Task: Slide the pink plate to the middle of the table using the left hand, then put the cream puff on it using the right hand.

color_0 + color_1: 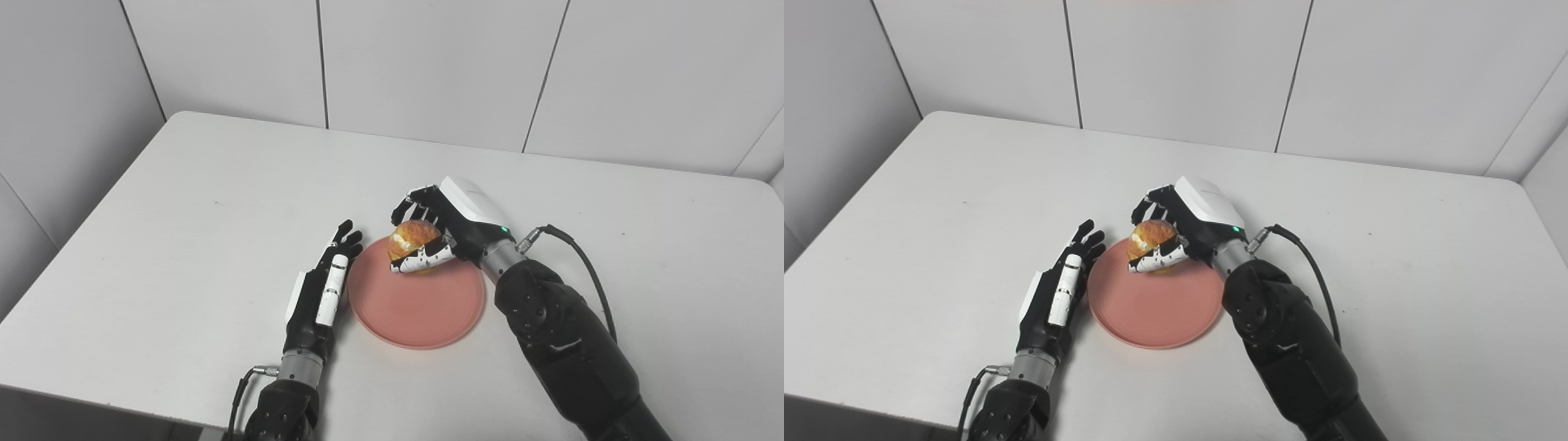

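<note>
Matt, smooth white laminate-looking table (184, 233). Smooth, matt round pink plastic plate (422, 312). Rough, golden-brown baked cream puff (416, 234). Glossy black-and-white plastic right hand (441, 229); bare metal wrist collar (499, 257).

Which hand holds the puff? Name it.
The right hand: its fingers are wrapped around the puff over the plate's far edge. The left hand is held on edge and open beside the plate.

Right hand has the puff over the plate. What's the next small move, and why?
Probably lower it slightly and open the right hand. Its fingers are closed on the golden cream-filled puff, over the far part of the round pink plate. The left hand is held on edge beside the plate's left rim.
</note>
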Tool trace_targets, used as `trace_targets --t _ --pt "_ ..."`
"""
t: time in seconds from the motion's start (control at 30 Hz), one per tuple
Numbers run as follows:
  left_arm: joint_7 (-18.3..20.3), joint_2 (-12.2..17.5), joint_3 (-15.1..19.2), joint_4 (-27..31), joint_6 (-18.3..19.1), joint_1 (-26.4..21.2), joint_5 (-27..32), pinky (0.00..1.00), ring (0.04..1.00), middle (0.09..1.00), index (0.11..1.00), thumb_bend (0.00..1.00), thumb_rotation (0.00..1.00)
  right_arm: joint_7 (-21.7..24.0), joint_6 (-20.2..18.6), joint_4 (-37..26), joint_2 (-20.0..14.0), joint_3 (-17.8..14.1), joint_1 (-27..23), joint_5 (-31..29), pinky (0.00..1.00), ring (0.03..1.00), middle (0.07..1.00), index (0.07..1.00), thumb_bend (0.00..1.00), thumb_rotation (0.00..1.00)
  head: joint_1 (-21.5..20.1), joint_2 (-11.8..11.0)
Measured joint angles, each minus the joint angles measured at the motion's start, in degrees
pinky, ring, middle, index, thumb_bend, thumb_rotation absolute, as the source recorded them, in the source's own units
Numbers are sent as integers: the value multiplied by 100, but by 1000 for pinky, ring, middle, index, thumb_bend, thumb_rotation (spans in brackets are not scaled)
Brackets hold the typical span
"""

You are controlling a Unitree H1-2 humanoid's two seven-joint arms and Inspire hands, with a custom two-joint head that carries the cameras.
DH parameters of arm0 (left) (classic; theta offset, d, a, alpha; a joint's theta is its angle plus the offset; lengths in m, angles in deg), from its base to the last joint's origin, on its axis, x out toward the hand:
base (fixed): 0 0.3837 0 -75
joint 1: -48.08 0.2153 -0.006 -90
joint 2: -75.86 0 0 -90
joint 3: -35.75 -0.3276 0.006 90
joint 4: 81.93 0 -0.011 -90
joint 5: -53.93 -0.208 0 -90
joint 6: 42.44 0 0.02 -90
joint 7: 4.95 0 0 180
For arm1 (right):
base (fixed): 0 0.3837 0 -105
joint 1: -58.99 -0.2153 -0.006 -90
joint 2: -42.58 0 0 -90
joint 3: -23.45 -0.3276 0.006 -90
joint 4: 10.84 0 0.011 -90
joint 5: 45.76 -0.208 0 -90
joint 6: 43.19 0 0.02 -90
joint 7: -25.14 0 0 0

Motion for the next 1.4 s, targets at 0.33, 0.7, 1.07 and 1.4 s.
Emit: trace_targets --t 0.33,0.7,1.07,1.4 --pt "-16 0 8 -26 -47 -6 3 912 907 914 901 469 1000 -84 198 460 149 155 128 58 308 378 425 522 522 0 -35 35" --pt "-16 0 9 -31 -51 -11 5 907 906 912 901 469 1000 17 244 422 119 259 126 338 297 392 478 509 527 5 -97 70" --pt "-14 0 26 -31 -47 -11 10 913 910 912 899 464 1000 671 249 -12 -183 423 76 514 755 848 891 864 899 296 -132 62" --pt "-9 1 27 -29 -47 -12 12 920 921 920 897 452 1000 1383 104 -793 -336 365 100 594 912 964 976 997 991 412 -176 44"
